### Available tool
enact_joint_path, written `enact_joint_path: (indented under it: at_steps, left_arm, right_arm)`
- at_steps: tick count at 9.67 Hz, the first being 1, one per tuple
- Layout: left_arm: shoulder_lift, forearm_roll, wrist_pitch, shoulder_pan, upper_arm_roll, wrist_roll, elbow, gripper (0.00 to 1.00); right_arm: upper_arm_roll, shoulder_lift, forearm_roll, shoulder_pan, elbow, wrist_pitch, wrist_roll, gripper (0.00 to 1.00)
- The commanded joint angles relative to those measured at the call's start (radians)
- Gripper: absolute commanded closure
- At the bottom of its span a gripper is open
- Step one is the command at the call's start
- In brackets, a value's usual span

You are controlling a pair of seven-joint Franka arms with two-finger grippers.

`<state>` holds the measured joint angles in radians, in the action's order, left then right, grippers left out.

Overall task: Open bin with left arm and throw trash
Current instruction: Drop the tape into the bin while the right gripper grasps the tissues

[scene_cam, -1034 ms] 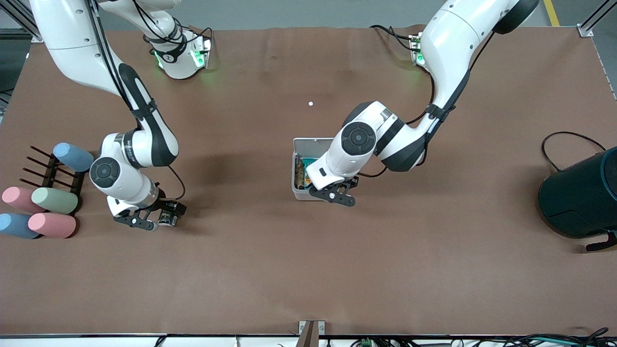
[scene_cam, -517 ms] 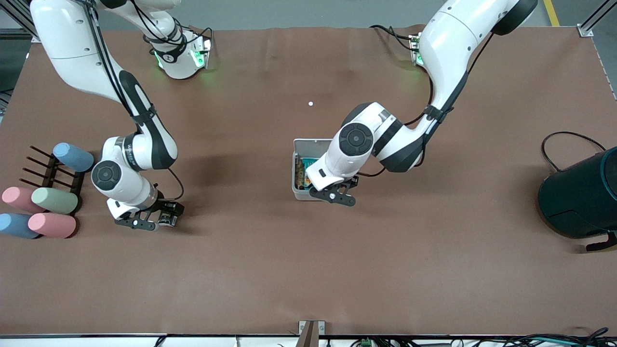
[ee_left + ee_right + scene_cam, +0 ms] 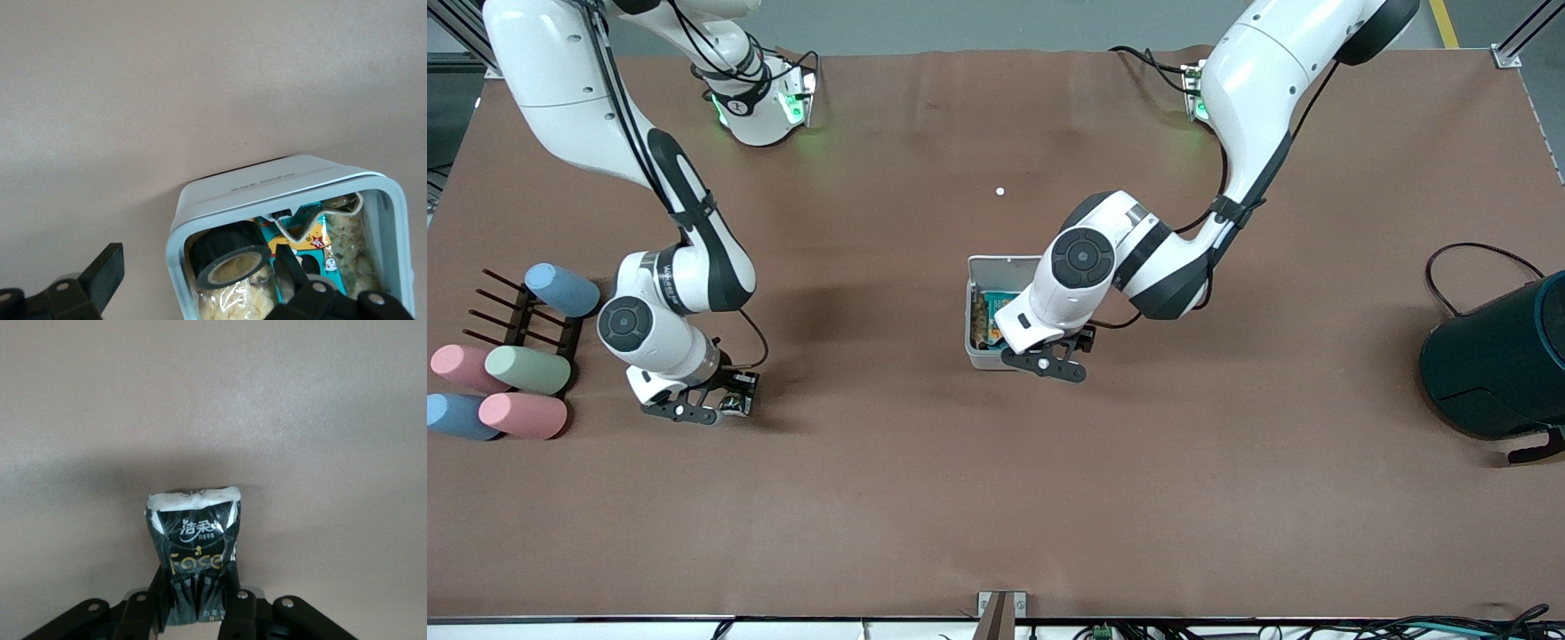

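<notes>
The bin (image 3: pixel 980 348) is a small light-grey box mid-table with an open top. It also shows in the left wrist view (image 3: pixel 175 260), holding the dark tape ring (image 3: pixel 230 257) and colourful packets. My left gripper (image 3: pixel 1047 362) is over the bin's edge nearer the left arm's end. In its wrist view this gripper (image 3: pixel 197 277) is open, one finger outside the wall and one inside. My right gripper (image 3: pixel 691 411) is low over the table toward the right arm's end. It (image 3: pixel 193 607) is shut on the black printed packet (image 3: pixel 197 543). The white paper scrap is hidden.
Several pastel cylinders (image 3: pixel 527 369) lie around a black rack (image 3: pixel 516 316) at the right arm's end. A big dark teal round container (image 3: pixel 1498 356) with a cable stands at the left arm's end. A tiny white dot (image 3: pixel 1000 191) lies farther from the camera than the bin.
My right gripper has lowered a little and closed on the packet. My left gripper has barely moved at the bin.
</notes>
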<state>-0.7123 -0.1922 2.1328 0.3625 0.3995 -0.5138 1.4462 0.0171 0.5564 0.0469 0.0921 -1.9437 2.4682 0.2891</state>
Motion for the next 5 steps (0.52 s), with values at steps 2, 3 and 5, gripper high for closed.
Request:
enact_joint_path:
  at_steps: [2, 3, 5]
  left_arm:
    - [0.121, -0.019, -0.156, -0.052, -0.008, -0.009, -0.012, 0.0]
    - [0.172, -0.009, -0.206, -0.112, 0.001, -0.008, -0.012, 0.0]
    - [0.279, -0.003, -0.308, -0.221, 0.007, -0.006, -0.013, 0.0]
  right_arm:
    - [-0.028, -0.069, 0.008, 0.009, 0.162, -0.36, 0.141, 1.0]
    - [-0.038, -0.069, -0.002, 0.043, 0.278, -0.491, 0.228, 1.0]
    - [-0.051, -0.066, -0.192, 0.134, 0.47, -0.642, 0.475, 1.0]
